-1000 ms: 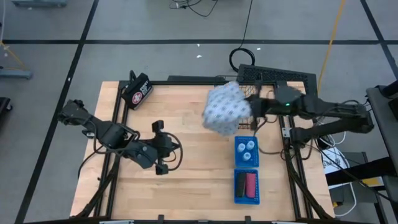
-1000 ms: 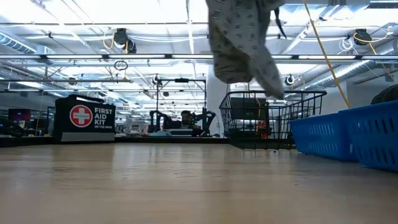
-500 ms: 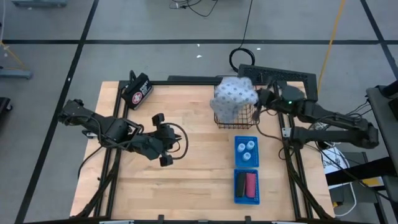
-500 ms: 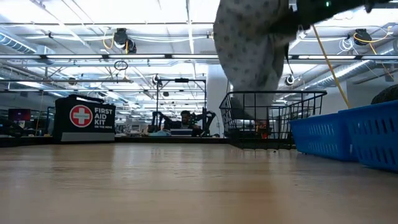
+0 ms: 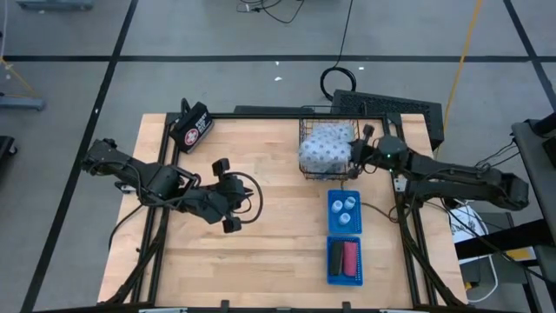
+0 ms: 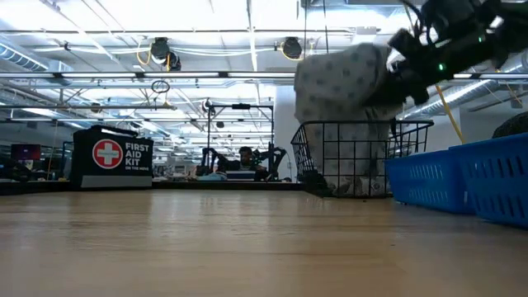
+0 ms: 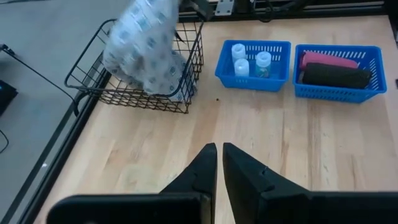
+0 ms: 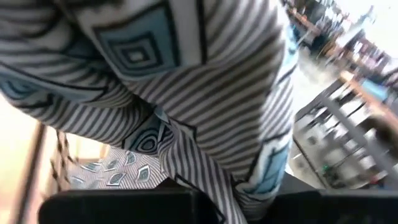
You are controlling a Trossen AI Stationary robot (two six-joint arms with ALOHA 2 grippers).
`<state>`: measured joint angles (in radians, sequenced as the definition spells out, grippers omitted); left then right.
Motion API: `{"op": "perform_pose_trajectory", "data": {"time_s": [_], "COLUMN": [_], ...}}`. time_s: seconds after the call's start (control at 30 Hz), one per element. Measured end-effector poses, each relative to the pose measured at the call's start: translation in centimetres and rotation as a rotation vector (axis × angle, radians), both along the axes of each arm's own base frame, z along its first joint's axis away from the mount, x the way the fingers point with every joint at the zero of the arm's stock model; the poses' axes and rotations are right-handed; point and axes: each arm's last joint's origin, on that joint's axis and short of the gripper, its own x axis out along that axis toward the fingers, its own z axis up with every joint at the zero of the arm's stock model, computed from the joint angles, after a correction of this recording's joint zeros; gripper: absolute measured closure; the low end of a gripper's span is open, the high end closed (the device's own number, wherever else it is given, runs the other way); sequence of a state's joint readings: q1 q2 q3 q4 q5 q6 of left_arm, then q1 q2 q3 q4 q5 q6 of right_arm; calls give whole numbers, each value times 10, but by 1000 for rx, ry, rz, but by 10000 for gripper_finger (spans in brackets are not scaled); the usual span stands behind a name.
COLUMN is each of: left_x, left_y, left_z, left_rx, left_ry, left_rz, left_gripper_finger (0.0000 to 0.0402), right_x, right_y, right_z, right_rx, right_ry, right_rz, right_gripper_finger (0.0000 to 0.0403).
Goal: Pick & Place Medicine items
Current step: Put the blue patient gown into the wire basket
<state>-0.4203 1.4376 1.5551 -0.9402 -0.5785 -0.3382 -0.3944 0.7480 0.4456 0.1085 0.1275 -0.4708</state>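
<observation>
From above, the soft grey-white patterned pouch (image 5: 327, 147) sits in the black wire basket (image 5: 305, 169) at the far right part of the wooden desk (image 5: 261, 243). The right gripper (image 5: 358, 153) is at the basket's right edge against the pouch; whether its fingers are clamped cannot be told here. The left gripper (image 5: 228, 195) hovers over the middle of the desk, well apart from the basket. Nearer than the basket lie two flat blue plastic trays: one (image 5: 332, 224) with three tiny white round bottles (image 5: 347, 210), the other (image 5: 333, 276) with a black oblong piece (image 5: 336, 256) beside a pink oblong piece (image 5: 351, 256). A black case with a red-and-white round emblem (image 5: 192, 127) lies at the far left corner.

At desk level, the pouch (image 6: 346, 91) bulges above the basket (image 6: 360, 157) rim, its lower part inside, with the right arm touching its right side.

In the left wrist view, the left gripper (image 7: 219, 163) has its fingers nearly together, gripping nothing.

The right wrist view is filled by the striped pouch fabric (image 8: 186, 87).
</observation>
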Motion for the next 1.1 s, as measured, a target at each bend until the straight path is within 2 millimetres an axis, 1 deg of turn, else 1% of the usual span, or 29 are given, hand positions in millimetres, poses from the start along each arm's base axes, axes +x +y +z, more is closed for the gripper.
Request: {"op": "perform_pose_trajectory", "data": {"time_s": [0.13, 0.3, 0.37, 0.47, 0.53, 0.67, 0.83, 1.0, 1.1], "left_x": [1, 1, 1, 2, 3, 4, 4, 4, 4], "left_y": [2, 3, 4, 6, 7, 10, 11, 11, 11], "left_z": [0, 0, 0, 0, 0, 0, 0, 0, 0], "left_rx": [0, 0, -1, 0, -1, -5, -6, -6, -6], "left_ry": [-1, -1, -1, -1, -1, -1, -2, -1, -1], "left_rz": [11, 15, 19, 26, 32, 42, 45, 45, 45], "left_gripper_finger": [364, 364, 364, 364, 364, 364, 364, 364, 364], "right_x": [-4, -10, -12, -13, -13, -11, -10, -11, -12], "right_y": [-3, -6, -8, -12, -12, -13, -14, -15, -16], "right_z": [-19, -31, -32, -38, -41, -41, -34, -27, -27], "right_rx": [-155, -301, -326, -313, -294, -289, -313, -344, -311], "right_ry": [25, 15, 37, 65, 68, 52, -15, -69, -80], "right_rz": [14, -3, -12, -30, -33, -37, -81, -145, -217], "right_gripper_finger": [368, 371, 374, 368, 350, 299, 247, 216, 209]}}
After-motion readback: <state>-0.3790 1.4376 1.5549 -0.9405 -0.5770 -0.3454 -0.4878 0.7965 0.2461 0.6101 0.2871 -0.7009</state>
